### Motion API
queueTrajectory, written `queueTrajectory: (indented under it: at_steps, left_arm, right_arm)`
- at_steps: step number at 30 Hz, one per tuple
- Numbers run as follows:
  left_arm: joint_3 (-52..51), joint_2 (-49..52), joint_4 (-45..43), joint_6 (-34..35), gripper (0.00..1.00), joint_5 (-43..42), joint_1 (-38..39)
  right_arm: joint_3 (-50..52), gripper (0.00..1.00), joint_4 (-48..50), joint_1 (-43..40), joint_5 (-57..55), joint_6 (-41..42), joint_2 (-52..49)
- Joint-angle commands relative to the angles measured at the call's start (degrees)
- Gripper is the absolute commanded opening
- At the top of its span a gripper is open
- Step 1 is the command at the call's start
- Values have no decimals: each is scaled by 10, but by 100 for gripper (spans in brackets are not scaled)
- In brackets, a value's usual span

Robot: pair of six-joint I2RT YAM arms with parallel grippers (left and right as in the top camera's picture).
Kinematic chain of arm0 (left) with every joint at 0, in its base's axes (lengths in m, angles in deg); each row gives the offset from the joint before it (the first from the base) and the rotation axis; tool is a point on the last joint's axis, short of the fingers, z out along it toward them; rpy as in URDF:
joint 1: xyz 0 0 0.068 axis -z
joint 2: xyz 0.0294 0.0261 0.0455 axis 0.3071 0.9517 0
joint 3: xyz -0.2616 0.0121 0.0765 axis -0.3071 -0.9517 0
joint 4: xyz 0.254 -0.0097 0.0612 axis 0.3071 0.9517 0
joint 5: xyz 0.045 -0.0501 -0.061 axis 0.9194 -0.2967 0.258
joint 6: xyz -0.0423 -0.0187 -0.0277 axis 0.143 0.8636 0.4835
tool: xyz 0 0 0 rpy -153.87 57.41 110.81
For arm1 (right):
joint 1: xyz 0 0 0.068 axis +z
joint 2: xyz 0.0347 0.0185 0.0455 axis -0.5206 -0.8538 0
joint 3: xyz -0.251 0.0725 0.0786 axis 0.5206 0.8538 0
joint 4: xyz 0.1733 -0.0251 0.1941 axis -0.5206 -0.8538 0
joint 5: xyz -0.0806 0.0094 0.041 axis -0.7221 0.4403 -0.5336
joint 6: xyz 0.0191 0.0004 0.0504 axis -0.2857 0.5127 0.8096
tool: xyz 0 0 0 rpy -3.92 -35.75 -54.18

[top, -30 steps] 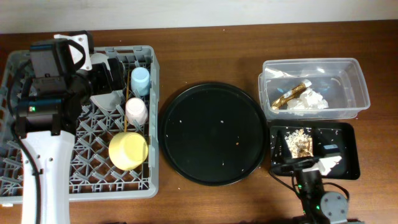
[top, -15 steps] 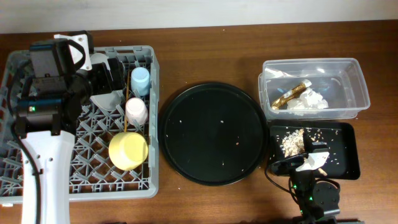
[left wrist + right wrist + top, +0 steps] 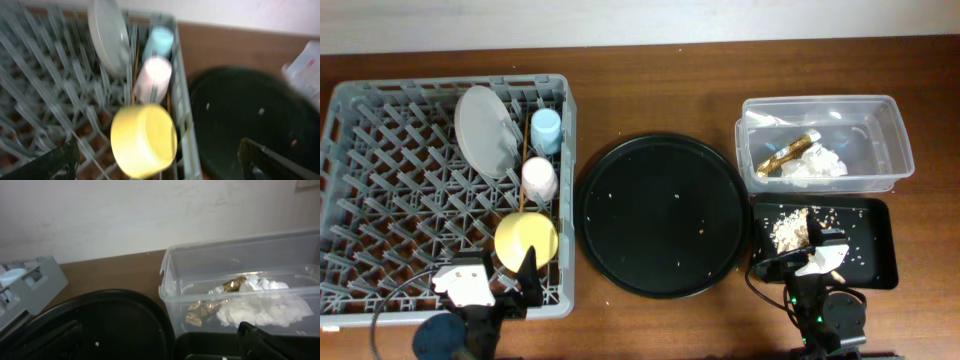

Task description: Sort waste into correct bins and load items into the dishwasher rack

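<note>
Left tool (image 3: 159,155) is hanging open beside the racked yellow bowl (image 3: 143,140), while right tool (image 3: 157,335) is gaping empty over the black tray (image 3: 876,232).

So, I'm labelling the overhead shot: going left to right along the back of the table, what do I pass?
The pale plate → blue cup → round black tray → clear tub.

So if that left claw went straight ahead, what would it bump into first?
Most likely the yellow bowl, lying in the grey rack right ahead of the open left gripper. Depth is hard to judge, so a rack peg could come first.
</note>
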Motion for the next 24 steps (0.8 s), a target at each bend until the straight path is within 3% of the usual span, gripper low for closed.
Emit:
queueTrajectory:
  at_steps: [1, 3, 5, 11, 24]
  left_arm:
    - [-132, -80, -236, -2, 99, -9, 1]
    - [-232, -89, -541, -3, 100, -1, 15]
    - [-295, -89, -667, -3, 99, 9, 32]
    - [-307, -89, -374, -3, 99, 52, 43]
    - [-306, -89, -375, -3, 99, 52, 43]
  right_arm:
    - [3, 99, -2, -1, 1, -4, 4]
    - [3, 99, -2, -1, 1, -4, 4]
    - [3, 99, -2, -1, 1, -4, 4]
    - [3, 99, -2, -1, 1, -4, 4]
    - [3, 99, -2, -1, 1, -4, 4]
